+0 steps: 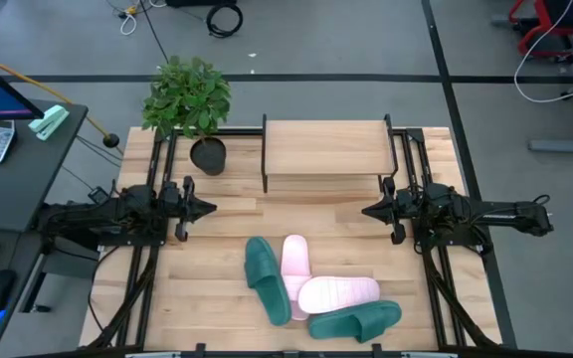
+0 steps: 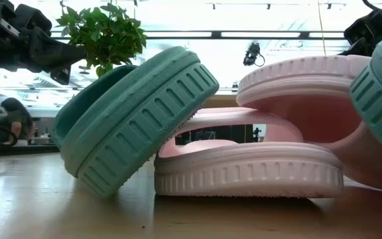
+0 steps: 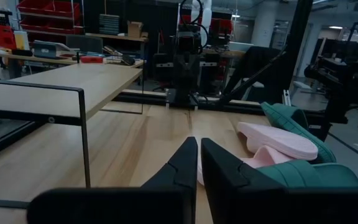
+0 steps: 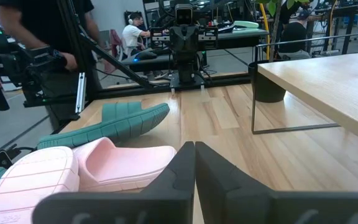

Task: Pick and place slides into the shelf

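Slides (image 1: 316,293): four foam sandals, two teal, two pink, heaped near the table's front edge; likely light, squashy (grip the ribbed strap). Shelf (image 1: 324,149) behind. Left gripper (image 1: 199,209), right gripper (image 1: 376,210): closed, empty, flanking.

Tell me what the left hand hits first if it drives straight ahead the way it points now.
Probably nothing on the table: the left hand points across the bare strip between the shelf and the slides, straight toward the right hand. Depth is unclear; the pile lies just beside that line.

The shelf (image 1: 324,147) stands at the desk's (image 1: 217,249) back edge; the slides (image 1: 316,290) lie heaped before it.
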`<action>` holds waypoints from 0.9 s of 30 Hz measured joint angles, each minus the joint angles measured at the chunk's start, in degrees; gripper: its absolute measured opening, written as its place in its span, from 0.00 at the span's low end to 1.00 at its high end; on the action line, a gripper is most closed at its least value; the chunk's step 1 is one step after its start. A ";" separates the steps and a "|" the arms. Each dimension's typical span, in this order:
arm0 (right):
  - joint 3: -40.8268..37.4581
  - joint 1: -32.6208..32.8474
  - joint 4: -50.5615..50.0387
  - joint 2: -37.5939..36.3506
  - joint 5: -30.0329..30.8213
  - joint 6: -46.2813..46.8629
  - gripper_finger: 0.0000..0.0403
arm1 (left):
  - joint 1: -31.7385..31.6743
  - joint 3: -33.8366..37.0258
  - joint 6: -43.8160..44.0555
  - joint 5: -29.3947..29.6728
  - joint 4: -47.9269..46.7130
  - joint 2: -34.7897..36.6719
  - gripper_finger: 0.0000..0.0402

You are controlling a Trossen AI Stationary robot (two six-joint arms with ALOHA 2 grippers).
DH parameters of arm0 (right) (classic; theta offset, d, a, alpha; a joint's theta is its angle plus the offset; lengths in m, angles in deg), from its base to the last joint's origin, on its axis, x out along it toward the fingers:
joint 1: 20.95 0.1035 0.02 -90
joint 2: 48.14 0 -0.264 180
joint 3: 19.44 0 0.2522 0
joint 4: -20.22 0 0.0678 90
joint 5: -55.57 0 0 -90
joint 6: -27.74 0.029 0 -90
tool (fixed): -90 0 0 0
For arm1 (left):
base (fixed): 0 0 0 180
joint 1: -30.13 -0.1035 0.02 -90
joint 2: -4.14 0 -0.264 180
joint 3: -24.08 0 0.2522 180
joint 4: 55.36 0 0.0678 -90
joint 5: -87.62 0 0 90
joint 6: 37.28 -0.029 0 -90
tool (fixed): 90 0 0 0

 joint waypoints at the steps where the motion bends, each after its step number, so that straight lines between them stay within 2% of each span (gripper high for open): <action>1: 0.01 0.00 0.00 0.00 0.00 0.00 0.04 | -0.01 0.00 0.01 0.00 0.01 -0.01 0.06; 11: 0.02 0.00 0.00 0.00 0.00 0.00 0.04 | -0.01 0.02 0.02 -0.01 -0.01 0.00 0.09; 20: 0.01 0.01 0.00 0.00 0.00 0.00 0.04 | -0.01 0.00 0.02 0.01 0.01 -0.02 0.06; 27: 0.01 -0.01 0.00 0.00 0.00 0.00 0.04 | 0.01 0.00 0.02 -0.01 0.00 -0.02 0.08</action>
